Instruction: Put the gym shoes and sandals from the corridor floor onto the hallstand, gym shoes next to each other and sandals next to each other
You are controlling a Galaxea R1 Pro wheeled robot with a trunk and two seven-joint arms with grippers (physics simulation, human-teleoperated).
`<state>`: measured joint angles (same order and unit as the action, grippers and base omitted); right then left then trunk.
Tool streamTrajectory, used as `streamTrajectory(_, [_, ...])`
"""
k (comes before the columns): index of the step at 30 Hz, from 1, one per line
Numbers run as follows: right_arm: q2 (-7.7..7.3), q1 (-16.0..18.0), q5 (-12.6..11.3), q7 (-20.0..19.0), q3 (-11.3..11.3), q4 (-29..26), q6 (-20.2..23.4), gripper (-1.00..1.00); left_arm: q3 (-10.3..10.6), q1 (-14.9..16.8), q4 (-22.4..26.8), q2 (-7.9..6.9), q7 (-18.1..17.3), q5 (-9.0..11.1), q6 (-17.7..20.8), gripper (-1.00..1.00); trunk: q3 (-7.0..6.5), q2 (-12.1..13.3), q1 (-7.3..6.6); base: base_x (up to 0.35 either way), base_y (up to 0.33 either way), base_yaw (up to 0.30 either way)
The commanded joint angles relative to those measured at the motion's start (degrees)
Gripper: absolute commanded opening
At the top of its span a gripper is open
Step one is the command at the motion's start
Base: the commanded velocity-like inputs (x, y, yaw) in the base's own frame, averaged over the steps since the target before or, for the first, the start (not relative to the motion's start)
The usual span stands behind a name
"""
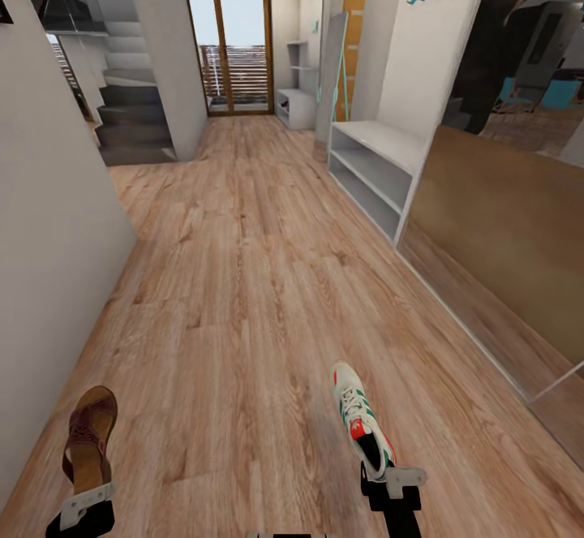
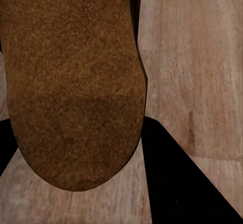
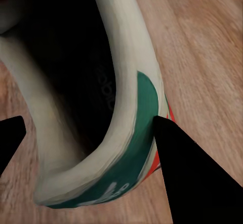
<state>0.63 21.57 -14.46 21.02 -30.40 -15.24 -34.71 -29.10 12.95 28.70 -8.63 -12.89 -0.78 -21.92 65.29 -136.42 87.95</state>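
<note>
One brown sandal (image 1: 89, 436) hangs low at the left over the corridor floor (image 1: 243, 294), my left gripper (image 1: 85, 504) shut on its heel. In the left wrist view its brown sole (image 2: 76, 82) lies between the black fingers (image 2: 182, 183). One white gym shoe (image 1: 361, 420) with green stripes and a red patch is held at its heel by my right gripper (image 1: 391, 479). The right wrist view has the shoe's heel rim (image 3: 126, 133) clamped beside a black finger (image 3: 197, 173). The pale-grey hallstand (image 1: 381, 144) stands ahead on the right, its two shelf slots bare.
A white wall (image 1: 49, 197) runs close along the left. A mirrored panel (image 1: 503, 238) lines the right side past the hallstand. Stairs (image 1: 134, 108) rise at the far left, a glass door (image 1: 235, 47) closes the corridor's end, and another small shelf unit (image 1: 296, 106) stands beside it.
</note>
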Motion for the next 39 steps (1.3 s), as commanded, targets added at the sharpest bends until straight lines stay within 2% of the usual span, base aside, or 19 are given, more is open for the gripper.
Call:
streamTrajectory(1, [-0.02,0.05,-0.49,0.42,-0.53,0.03,-0.19,-1.00,-0.43,0.06,-0.05,0.09,-0.47,-0.27,-0.11,-1.00,-0.05,-0.02,-0.01,0.061,0.000,0.014])
streamTrajectory(20, [-0.37,0.05,-0.64,0.44,-0.30,2.83,-0.27,-1.00,-0.52,0.06,-0.05,0.36,-0.47,-0.21,-0.07,-1.00,-1.73,-0.02,-0.01,0.310,0.000,-0.031])
streamTrajectory(39, [-0.32,0.05,-0.18,0.29,-0.47,3.00,-0.19,-1.00,-0.52,0.06,-0.05,0.36,-0.47,-0.22,-0.05,-1.00,-1.87,-0.02,-0.01,0.338,0.000,-0.005])
